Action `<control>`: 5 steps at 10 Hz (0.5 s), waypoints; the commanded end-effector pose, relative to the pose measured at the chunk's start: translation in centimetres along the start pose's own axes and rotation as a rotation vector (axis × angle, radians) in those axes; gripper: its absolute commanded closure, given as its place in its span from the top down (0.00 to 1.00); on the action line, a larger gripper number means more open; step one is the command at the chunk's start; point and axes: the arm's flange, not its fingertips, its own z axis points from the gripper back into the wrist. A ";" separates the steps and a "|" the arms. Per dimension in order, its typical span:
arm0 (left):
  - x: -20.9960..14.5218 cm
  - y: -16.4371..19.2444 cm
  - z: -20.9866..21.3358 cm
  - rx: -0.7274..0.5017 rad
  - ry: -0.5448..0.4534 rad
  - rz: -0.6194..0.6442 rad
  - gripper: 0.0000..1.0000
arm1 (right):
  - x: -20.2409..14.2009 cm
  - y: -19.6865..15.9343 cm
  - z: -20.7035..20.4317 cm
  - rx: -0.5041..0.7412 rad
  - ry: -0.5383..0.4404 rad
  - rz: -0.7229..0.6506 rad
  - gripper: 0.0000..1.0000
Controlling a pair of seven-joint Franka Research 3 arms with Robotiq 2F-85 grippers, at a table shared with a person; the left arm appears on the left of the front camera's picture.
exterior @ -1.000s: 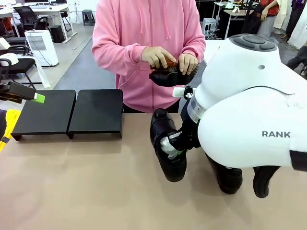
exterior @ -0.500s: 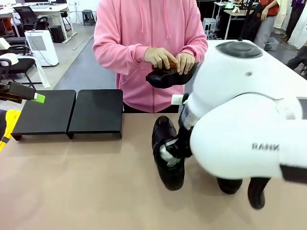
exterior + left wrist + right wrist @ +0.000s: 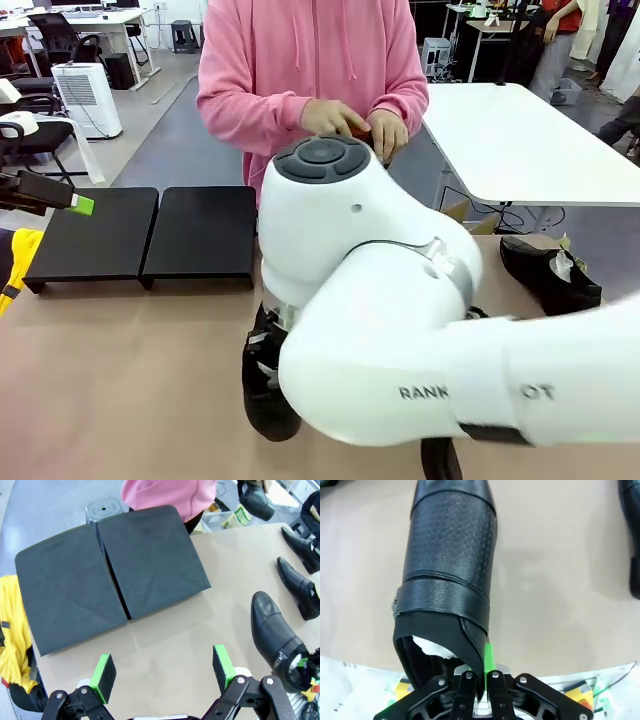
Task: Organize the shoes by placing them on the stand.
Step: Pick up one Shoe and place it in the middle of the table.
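My right gripper [image 3: 481,674] is shut on the side wall of a glossy black shoe [image 3: 450,570] with white paper inside. In the front view that shoe [image 3: 262,400] hangs low over the table's near middle, half hidden by the big white right arm. The stand [image 3: 150,232], two black platforms side by side, is bare at the far left. My left gripper [image 3: 164,666] is open above the table just before the stand [image 3: 110,575]; one green pad [image 3: 82,205] shows at the left edge. Two more shoes [image 3: 300,585] lie to the right. The person holds another shoe [image 3: 255,495].
The person in a pink hoodie stands at the far edge, both hands [image 3: 350,122] together at chest height. A shoe [image 3: 550,272] lies at the table's right side. Brown tabletop [image 3: 130,360] is bare between the stand and the held shoe. Something yellow [image 3: 15,260] sits at the left edge.
My right arm has swung left and toward the near edge, carrying the shoe from mid-table. This uncovered the shoe at the right. The left gripper has not moved.
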 end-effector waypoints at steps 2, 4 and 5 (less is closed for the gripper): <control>-0.1 0.2 0.1 -0.017 -0.003 -0.003 1.00 | 3.4 2.8 -3.8 0.105 -0.007 0.039 0.00; -0.1 0.2 0.1 -0.017 -0.003 -0.003 1.00 | 4.2 3.4 -5.0 0.161 -0.008 0.076 0.00; -0.1 0.2 0.1 -0.017 -0.003 -0.003 1.00 | 4.6 3.5 -5.3 0.164 -0.018 0.093 0.00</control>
